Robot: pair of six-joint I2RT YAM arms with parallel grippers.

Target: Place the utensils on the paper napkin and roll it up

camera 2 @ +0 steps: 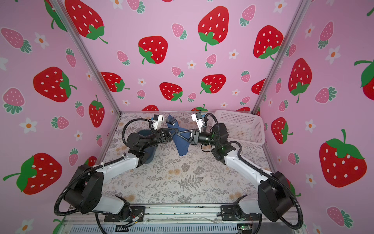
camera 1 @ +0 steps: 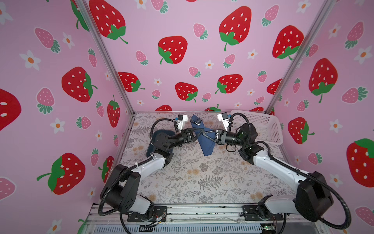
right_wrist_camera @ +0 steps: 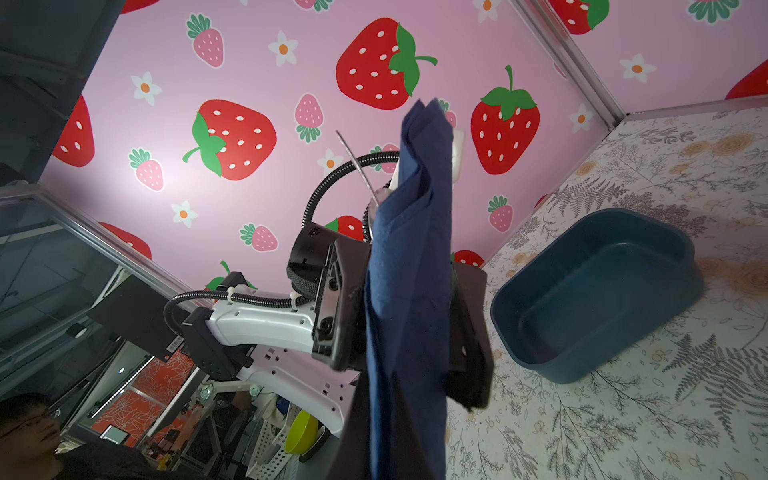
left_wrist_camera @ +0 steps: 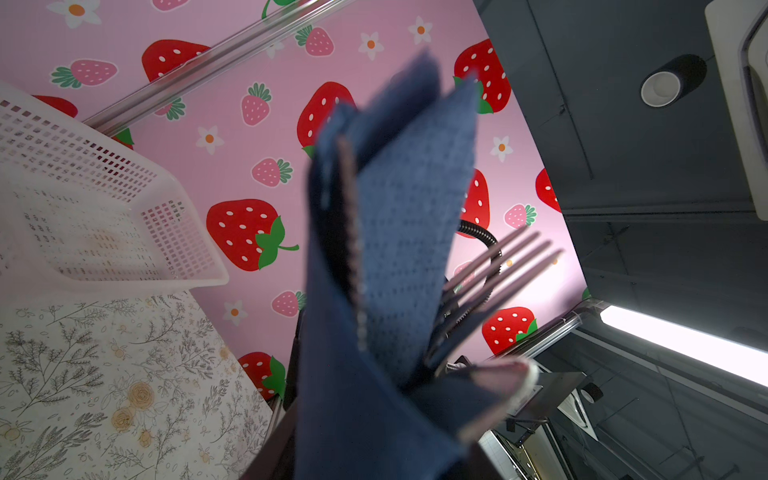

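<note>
The navy paper napkin point(camera 1: 204, 142) is wrapped into a loose roll and held in the air above the table, tilted, in both top views point(camera 2: 181, 146). The utensils point(camera 1: 196, 121) stick out of its far, upper end; fork tines point(left_wrist_camera: 498, 266) and a thin blade point(right_wrist_camera: 359, 166) show in the wrist views. My left gripper point(camera 1: 199, 132) comes in from the left, its fingers point(right_wrist_camera: 469, 332) part open round the roll's middle. From the right, my right gripper point(camera 1: 204, 134) is pinched shut on the napkin point(right_wrist_camera: 415, 270). The napkin point(left_wrist_camera: 407, 208) hides the jaws in both wrist views.
A white mesh basket point(camera 1: 261, 125) stands at the back right of the floral table. A dark teal tub point(right_wrist_camera: 598, 291) sits at the left, mostly hidden under my left arm in a top view point(camera 1: 150, 151). Strawberry-patterned walls close in three sides.
</note>
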